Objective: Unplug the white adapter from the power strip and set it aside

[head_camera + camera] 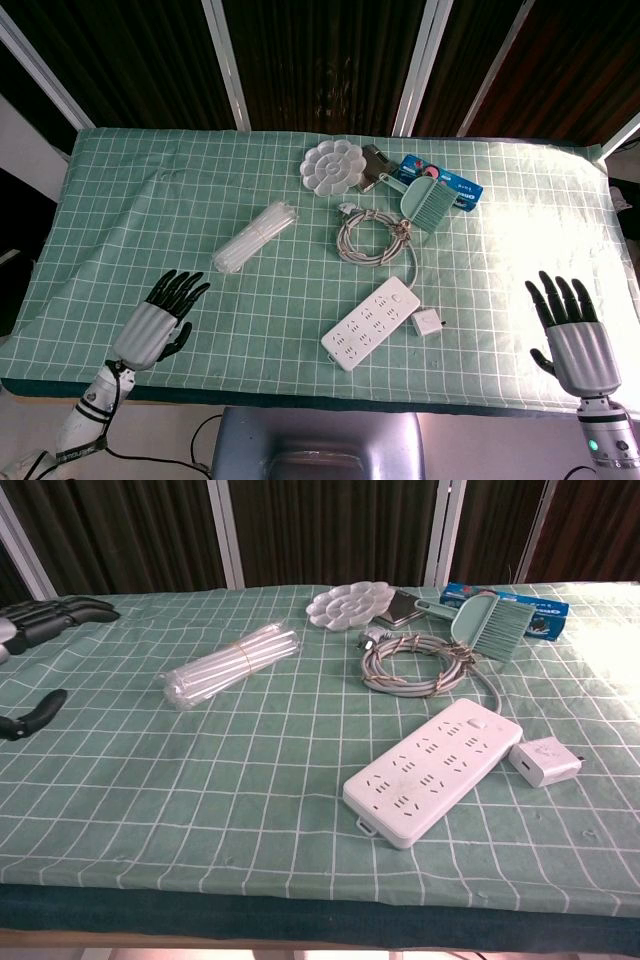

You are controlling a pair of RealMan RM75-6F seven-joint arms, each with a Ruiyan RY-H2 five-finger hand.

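The white adapter [428, 324] lies flat on the surface [140, 210], unplugged, just beside the right-hand end of the power strip [371, 323] and apart from both hands; in the chest view its prongs point away from the strip; the strip lies at a slant near the front edge, its grey cord [372, 237] coiled just behind it.

The left hand [160, 321] hovers at the front-left corner of the surface, well apart from the strip, its fingers [183, 287] spread and holding nothing; the chest view shows only its dark fingertips at the left edge. The right hand [573, 338] is raised at the front-right, palm down, its back toward the head camera, fingers [560, 297] apart and empty; it does not show in the chest view.

A bundle of clear straws [256, 236] lies left of the cord; at the back of the surface sit a white flower-shaped paint palette [332, 170], a green hand brush [424, 200] and a blue packet [455, 187] partly under the brush; a dark flat thing between palette and brush is too hidden to name.
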